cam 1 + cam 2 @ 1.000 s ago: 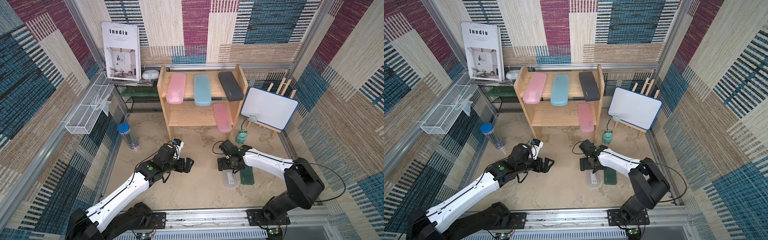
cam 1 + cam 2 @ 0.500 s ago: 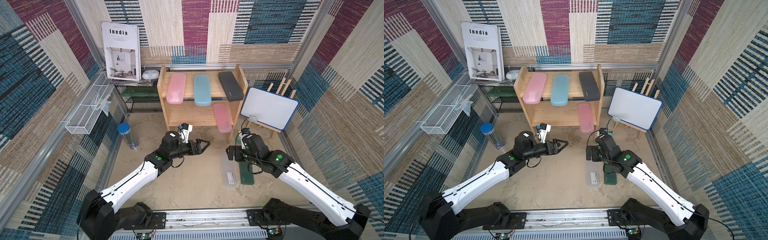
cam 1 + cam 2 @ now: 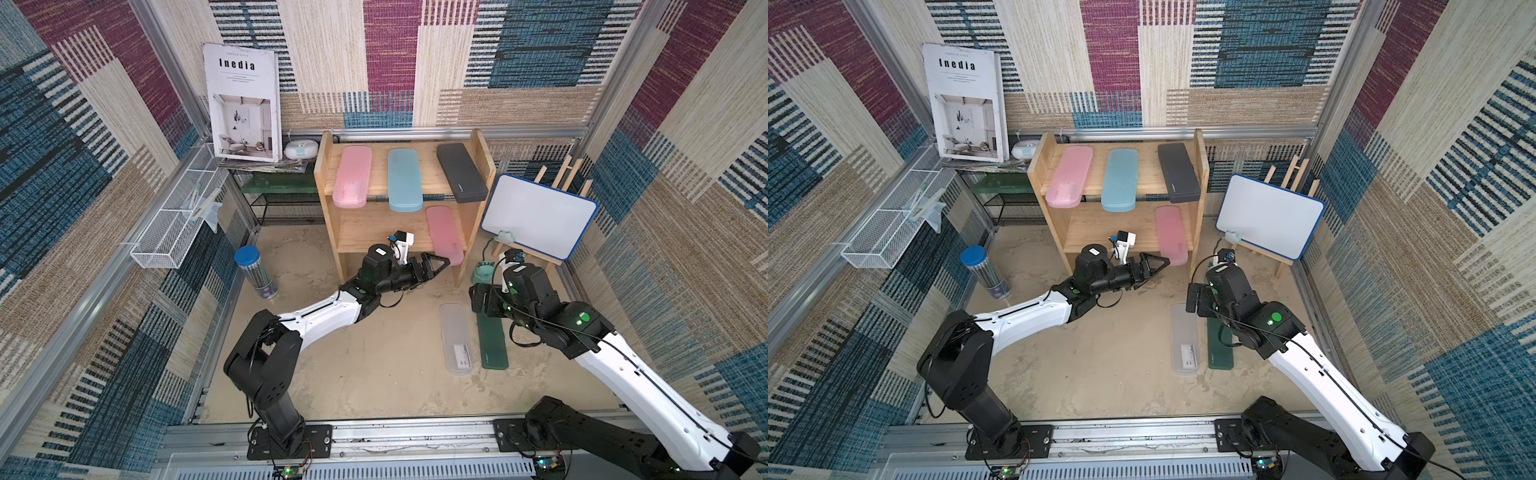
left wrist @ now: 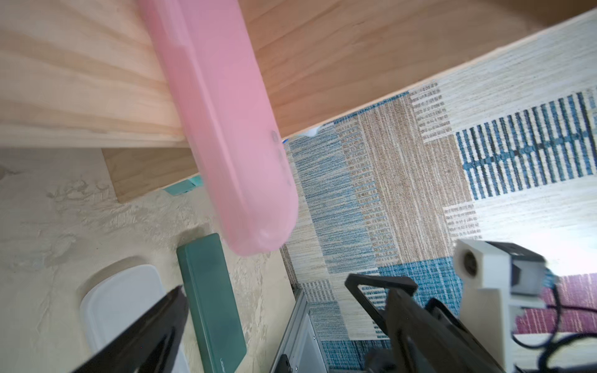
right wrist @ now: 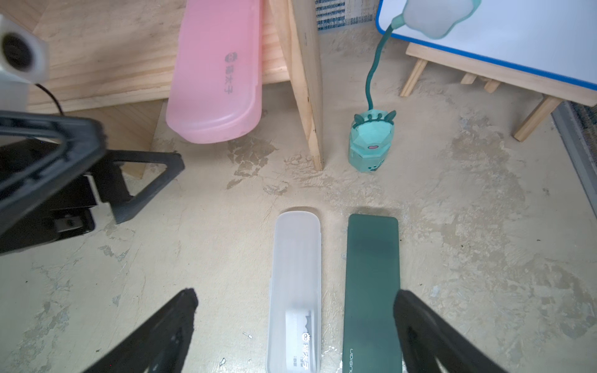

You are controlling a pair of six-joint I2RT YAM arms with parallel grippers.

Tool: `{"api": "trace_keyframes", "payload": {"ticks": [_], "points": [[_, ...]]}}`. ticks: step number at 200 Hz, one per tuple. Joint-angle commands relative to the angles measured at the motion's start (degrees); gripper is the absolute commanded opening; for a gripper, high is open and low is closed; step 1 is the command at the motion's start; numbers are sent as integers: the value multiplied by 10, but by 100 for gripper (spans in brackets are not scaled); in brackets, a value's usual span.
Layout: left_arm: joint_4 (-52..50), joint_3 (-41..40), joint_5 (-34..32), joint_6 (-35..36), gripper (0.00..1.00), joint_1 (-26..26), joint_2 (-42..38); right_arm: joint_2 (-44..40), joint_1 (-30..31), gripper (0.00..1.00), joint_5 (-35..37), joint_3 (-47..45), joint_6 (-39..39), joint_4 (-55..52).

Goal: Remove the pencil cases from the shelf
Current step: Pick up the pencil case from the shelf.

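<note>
Four pencil cases sat on the wooden shelf: the upper pink case, light blue case and black case on the top tier, and the lower pink case on the bottom tier, its near end overhanging the front edge. The frosted clear case and dark green case lay side by side on the floor. Your left gripper, jaws apart and empty, pointed at that overhang. Your right gripper hung spread and empty over the floor pair. The lower pink case looked light, rigid and slick, so you would best pinch across its narrow width at the overhang.
</note>
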Motion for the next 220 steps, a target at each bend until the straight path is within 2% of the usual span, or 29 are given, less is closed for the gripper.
{"api": "trace_keyframes", "payload": {"ticks": [1, 41, 67, 105, 118, 134, 150, 167, 220], "points": [[48, 18, -3, -23, 97, 0, 31, -4, -3, 100, 7, 8, -8, -21], [95, 43, -10, -51, 92, -1, 80, -19, -9, 100, 8, 5, -15, -36], [109, 66, -12, -69, 85, -1, 105, -22, -10, 100, 7, 2, -19, -42], [109, 80, -16, -77, 63, -2, 122, -24, -12, 100, 7, 2, -26, -44], [109, 79, -19, -77, 59, -2, 120, -25, -13, 100, 6, 2, -29, -45], [109, 73, -20, -77, 49, -3, 117, -23, -14, 100, 6, 2, -30, -45], [108, 68, -14, -77, 48, -4, 114, -22, -14, 100, 5, 0, -30, -44], [105, 61, -13, -73, 39, -6, 106, -20, -14, 100, 4, -4, -29, -42], [81, 29, -17, -46, 29, -7, 70, -20, -15, 100, -11, -8, -21, -27]]}}
